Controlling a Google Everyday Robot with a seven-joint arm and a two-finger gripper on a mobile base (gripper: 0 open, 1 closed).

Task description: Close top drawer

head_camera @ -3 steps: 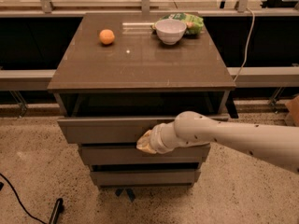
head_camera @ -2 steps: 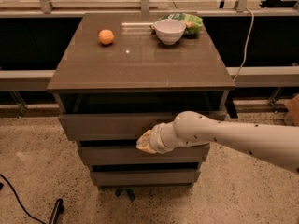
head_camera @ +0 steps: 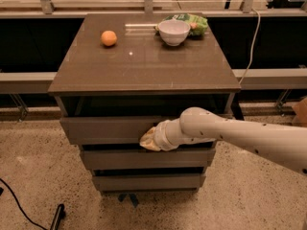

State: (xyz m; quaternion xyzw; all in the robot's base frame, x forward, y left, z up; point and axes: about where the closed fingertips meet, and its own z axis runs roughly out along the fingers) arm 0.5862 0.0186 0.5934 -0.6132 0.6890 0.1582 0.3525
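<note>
Push step: gripper [head_camera: 149, 140] sits against top drawer [head_camera: 108, 129] front, closed; drawer looks partly out, so next needs a straight shove inward until flush.

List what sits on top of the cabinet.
An orange, a white bowl and a green bag; the bowl covers part of the bag. The claw is at the front of the top drawer.

Cabinet [head_camera: 144, 66] top and floor
Orange [head_camera: 108, 38] left, bowl [head_camera: 174, 31] before a green bag [head_camera: 195, 23]; cable [head_camera: 19, 206] on floor; gripper [head_camera: 147, 140] at cabinet front.
</note>
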